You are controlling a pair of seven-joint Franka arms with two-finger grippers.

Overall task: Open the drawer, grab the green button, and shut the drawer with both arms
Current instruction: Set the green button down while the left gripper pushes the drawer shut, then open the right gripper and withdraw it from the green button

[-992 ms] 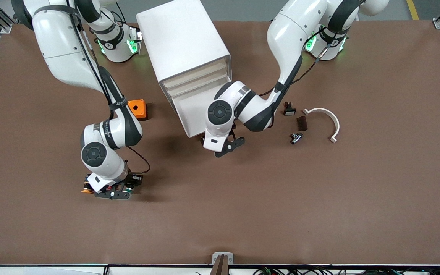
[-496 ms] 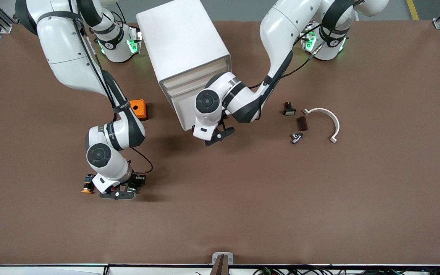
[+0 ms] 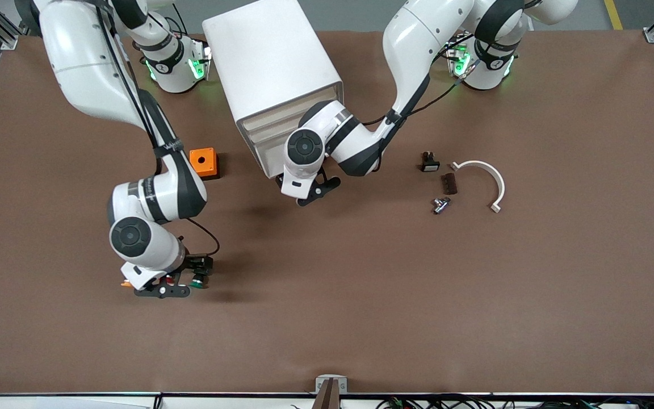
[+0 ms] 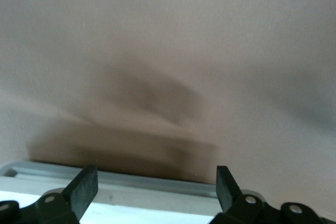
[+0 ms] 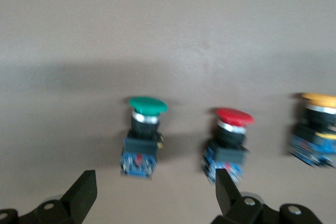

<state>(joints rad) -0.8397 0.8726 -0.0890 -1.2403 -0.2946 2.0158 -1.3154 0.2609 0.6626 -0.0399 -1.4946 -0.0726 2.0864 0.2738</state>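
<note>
Down near the front camera's edge of the worktop (image 3: 474, 318), toward the right arm's end, the right gripper (image 3: 163, 291) hangs low with its jaws wide and nothing between them; the button (image 5: 144, 136) lies on its side on the worktop just under it, green cap toward the front camera, with a red button (image 5: 229, 144) beside it and an orange button (image 5: 315, 135) one place further along the same row, all three apart from each other. An orange cube (image 3: 202, 162) sits farther from the front camera, between this arm and the cabinet (image 3: 273, 74). At the middle, the left gripper (image 3: 304, 190), jaws also wide and empty, is against the lower front of the cabinet at the drawer (image 3: 267, 156), which looks nearly pushed home; the wrist view shows only a pale edge below its fingers (image 4: 84, 188). Closing appears to be the step in hand. The risk I see is a skewed push: the gripper presses near one corner of the drawer front, so the tray could bind or the whole cabinet could slide on the worktop. The right gripper, lifting away, could also clip the row of buttons and knock them away. Toward the left arm's end lie a small black part (image 3: 430, 163), a dark block (image 3: 449, 183), a metal fitting (image 3: 439, 204) and a white curved bracket (image 3: 489, 180), all well clear of both arms.
</note>
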